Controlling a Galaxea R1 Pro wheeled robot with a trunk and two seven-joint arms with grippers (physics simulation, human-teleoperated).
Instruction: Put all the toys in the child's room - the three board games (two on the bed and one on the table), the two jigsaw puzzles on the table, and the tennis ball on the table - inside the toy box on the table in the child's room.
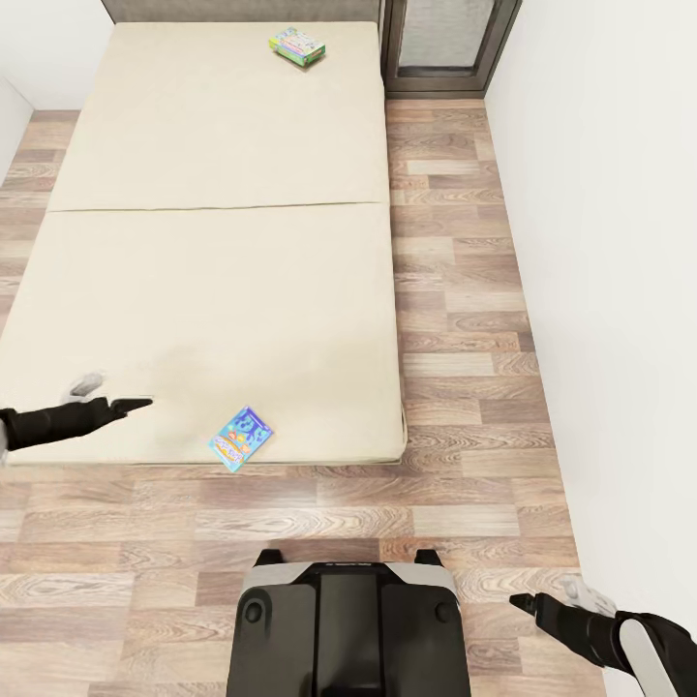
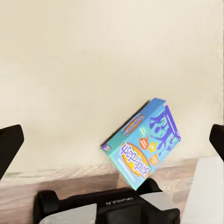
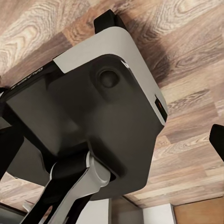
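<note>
flanking bed (image 1: 194, 290), wood-plank floor (image 1: 465, 319)

The robot's base (image 3: 88, 116), a dark body with a light grey rounded shell, stands on a wood-plank floor (image 3: 186, 51). A round black knob (image 3: 108, 78) sits on the base near the shell's corner. A grey and black arm link (image 3: 74, 186) crosses in front of the base. Two dark fingertips (image 3: 217, 140) flank the base, well apart.
</note>
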